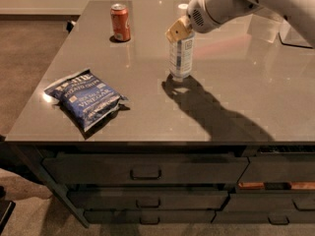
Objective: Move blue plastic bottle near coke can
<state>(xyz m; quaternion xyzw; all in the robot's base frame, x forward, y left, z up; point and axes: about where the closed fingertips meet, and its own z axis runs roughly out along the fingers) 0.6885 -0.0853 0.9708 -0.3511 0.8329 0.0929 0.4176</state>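
The blue plastic bottle (180,55) stands upright near the middle of the table, clear with a white cap and a blue-and-white label. My gripper (180,29) comes in from the upper right and is shut on the bottle's upper part; one tan finger pad (177,31) shows on its left side. The bottle's base is at, or just above, the tabletop. The coke can (120,22) stands upright at the far left of the table, well to the left of the bottle and a little farther back.
A flat blue chip bag (87,98) lies on the grey tabletop (147,117) at the front left. A white object (295,33) sits at the far right edge. Drawers (145,171) run below the table's front edge.
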